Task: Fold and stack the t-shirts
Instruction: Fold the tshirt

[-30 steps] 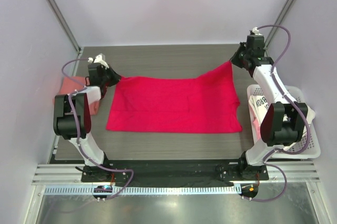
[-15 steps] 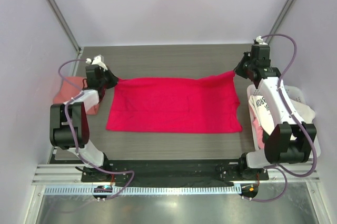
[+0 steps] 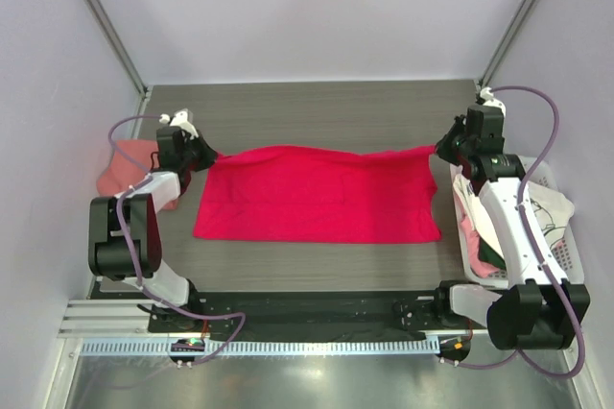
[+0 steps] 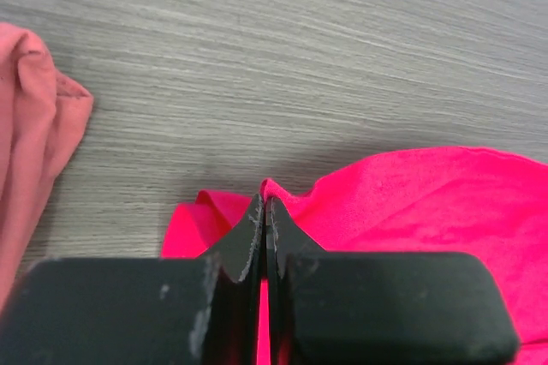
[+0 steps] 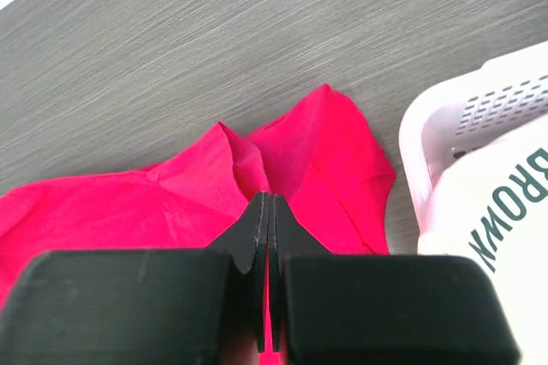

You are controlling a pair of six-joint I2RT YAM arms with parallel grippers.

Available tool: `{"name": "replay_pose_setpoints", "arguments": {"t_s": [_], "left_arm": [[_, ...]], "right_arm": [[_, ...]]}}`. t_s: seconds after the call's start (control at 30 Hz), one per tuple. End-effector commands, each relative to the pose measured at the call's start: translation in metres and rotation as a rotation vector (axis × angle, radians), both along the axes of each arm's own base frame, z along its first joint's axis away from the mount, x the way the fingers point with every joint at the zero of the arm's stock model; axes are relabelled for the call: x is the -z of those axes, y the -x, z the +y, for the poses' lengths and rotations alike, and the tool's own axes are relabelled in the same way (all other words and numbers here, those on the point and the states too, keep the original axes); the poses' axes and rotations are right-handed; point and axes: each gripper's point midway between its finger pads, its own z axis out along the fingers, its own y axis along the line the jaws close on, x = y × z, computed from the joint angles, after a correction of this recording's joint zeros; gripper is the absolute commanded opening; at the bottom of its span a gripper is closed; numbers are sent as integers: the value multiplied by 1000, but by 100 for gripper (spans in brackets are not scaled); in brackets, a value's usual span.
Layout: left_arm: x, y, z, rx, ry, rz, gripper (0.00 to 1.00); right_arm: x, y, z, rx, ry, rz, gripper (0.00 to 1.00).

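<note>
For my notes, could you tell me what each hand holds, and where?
The crimson t-shirt: left hand pinches its far-left corner, right hand its far-right corner.

The crimson t-shirt is a plain, bright crimson-magenta; the salmon-pink shirt has no print; the white shirt carries dark lettering; the basket is white with rows of perforations; the table is grey wood-grain; the left gripper and right gripper are black.
</note>
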Motion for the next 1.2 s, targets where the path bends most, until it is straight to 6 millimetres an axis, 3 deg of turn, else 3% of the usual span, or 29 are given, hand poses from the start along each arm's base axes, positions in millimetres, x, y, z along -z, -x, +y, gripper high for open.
{"name": "replay_pose_setpoints", "arguments": {"t_s": [0.0,0.33,0.63,1.17], "left_arm": [[-32,-1,-3,37,-25,-86,0],[-40,15,5,9,-73,-92,0],[-32,24,8,0,-85,-69,0],[-33,50,10,-62,-57,-65,2]], "right_arm": [[1,12,-4,27,-6,-10,1],[6,35,-14,97,9,-10,1],[6,57,-17,138,-2,-37,1],[29,105,-19,209,-47,-49,1]]}}
